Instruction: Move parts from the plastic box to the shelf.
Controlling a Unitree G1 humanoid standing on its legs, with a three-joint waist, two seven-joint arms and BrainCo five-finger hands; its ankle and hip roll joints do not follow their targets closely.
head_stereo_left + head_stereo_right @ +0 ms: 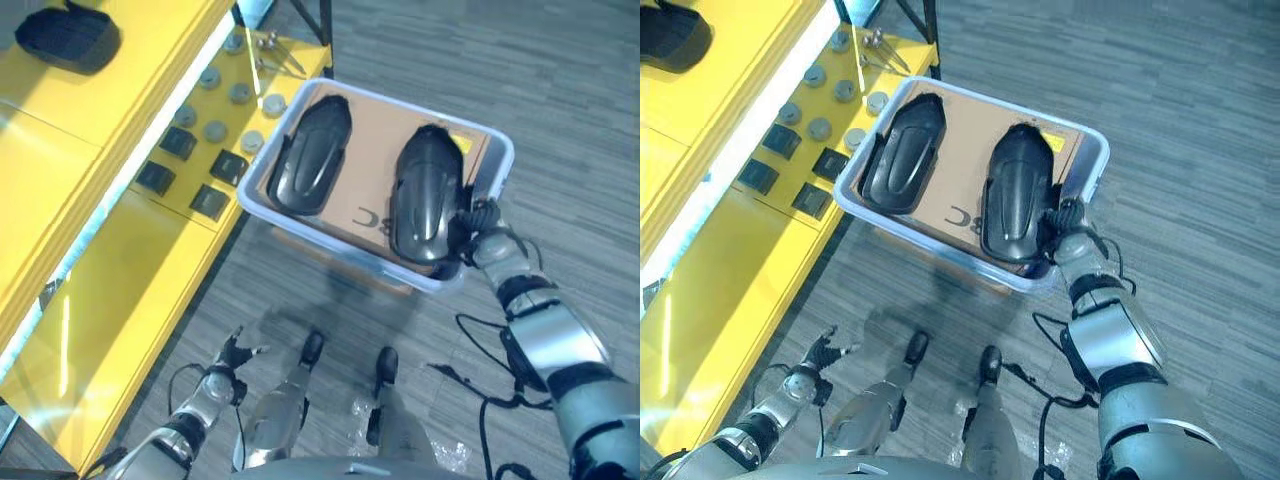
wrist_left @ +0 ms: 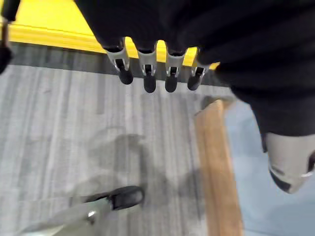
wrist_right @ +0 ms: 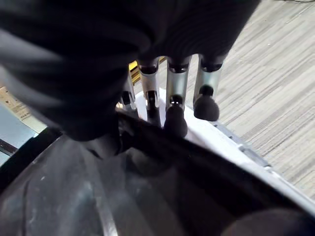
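A translucent white plastic box (image 1: 497,143) with a cardboard liner holds two long black shell-shaped parts side by side, the left part (image 1: 310,150) and the right part (image 1: 425,190). My right hand (image 1: 478,228) is at the box's near right corner, by the near end of the right part. In the right wrist view its fingers (image 3: 175,108) are bent, with the tips resting on that part's (image 3: 74,196) rim. The left hand (image 1: 233,355) hangs low beside the yellow shelf (image 1: 120,290), fingers (image 2: 147,73) straight and holding nothing.
Another black part (image 1: 65,40) lies on the shelf's upper level at the far left. Several grey discs (image 1: 215,130) and black square pieces (image 1: 155,178) lie on the lower level next to the box. The box stands on a wooden base (image 1: 345,262) on grey floor.
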